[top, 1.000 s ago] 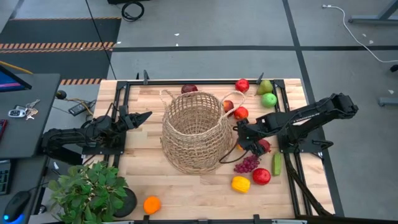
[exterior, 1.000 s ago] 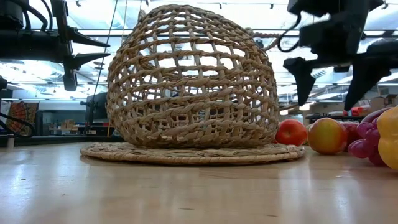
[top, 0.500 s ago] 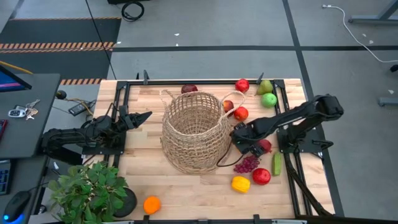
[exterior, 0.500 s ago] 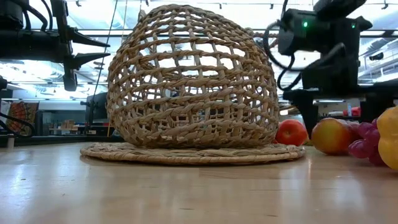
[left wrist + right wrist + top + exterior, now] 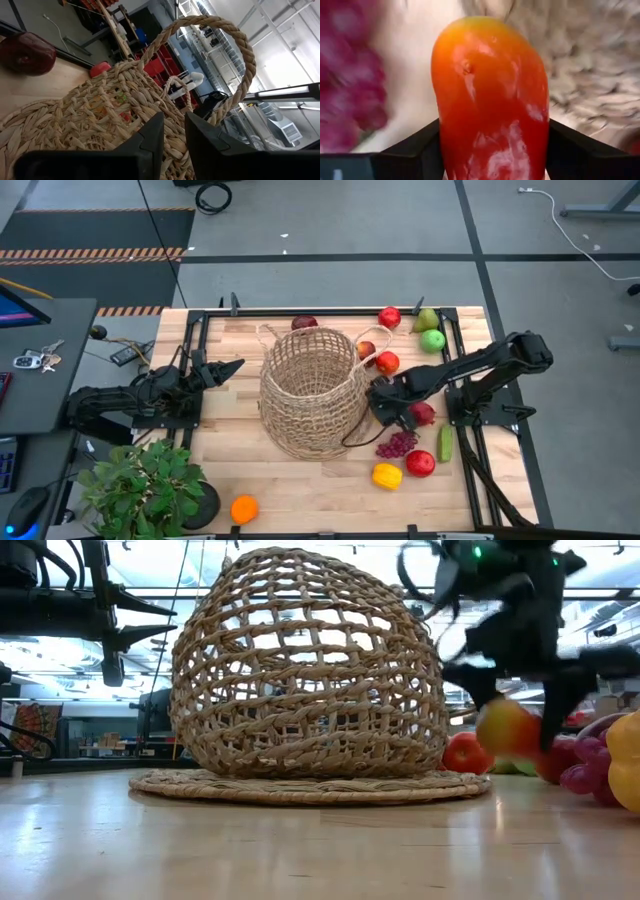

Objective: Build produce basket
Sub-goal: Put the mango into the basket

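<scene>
The tan wicker basket stands upright at the table's middle, with its rim and loop handles at the top. My right gripper is just right of the basket, shut on an orange-red fruit. My left gripper hovers nearly shut at the basket's left, and its wrist view looks at a handle. Other produce lies right of the basket: red apples, grapes, a cucumber and a yellow fruit. My right gripper pinches the orange-red fruit between its two fingers, one on each flank of its body. The fingers come down from above, slanting in from the table's right. In the low view the fruit hangs clear of the table top.
A pear, a green apple and a red apple sit at the far right. A dark red apple lies behind the basket. An orange and a potted plant stand at the near left corner.
My right gripper came down and moved left toward the basket. It closed its open fingers around the orange-red fruit that lay on the table. It then raised the fruit clear of the wood and carried it a little toward the basket.
</scene>
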`<action>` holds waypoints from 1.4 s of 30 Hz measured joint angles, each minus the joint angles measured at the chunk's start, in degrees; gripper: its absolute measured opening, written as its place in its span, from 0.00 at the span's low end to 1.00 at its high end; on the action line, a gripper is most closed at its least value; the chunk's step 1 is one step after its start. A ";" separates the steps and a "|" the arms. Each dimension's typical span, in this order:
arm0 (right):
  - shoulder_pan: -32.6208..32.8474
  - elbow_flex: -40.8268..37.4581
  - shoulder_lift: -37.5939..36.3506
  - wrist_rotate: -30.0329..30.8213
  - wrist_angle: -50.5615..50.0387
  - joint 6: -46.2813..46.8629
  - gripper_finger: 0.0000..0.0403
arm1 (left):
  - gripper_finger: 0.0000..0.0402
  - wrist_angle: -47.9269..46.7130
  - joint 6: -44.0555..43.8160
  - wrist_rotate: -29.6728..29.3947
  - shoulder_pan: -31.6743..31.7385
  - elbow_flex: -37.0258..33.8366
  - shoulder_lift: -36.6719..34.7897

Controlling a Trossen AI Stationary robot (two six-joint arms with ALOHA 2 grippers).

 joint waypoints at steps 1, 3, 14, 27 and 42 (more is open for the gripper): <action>0.04 1.24 -0.37 -0.65 0.05 1.55 0.66 | 0.21 -0.01 0.01 0.01 0.02 0.01 0.00; 0.01 3.93 -1.41 -3.22 0.27 5.34 0.67 | 0.21 0.00 0.01 0.01 0.00 -0.01 0.00; 0.00 19.77 -5.23 -18.73 3.44 32.19 0.68 | 0.23 0.00 0.00 0.00 0.01 0.00 0.00; -4.02 28.62 -5.51 -24.77 20.01 58.24 0.68 | 0.23 0.01 0.01 -0.01 0.00 -0.01 0.00; -17.23 30.34 -5.10 -25.93 43.60 83.77 0.68 | 0.22 0.01 0.01 -0.01 0.02 0.01 0.00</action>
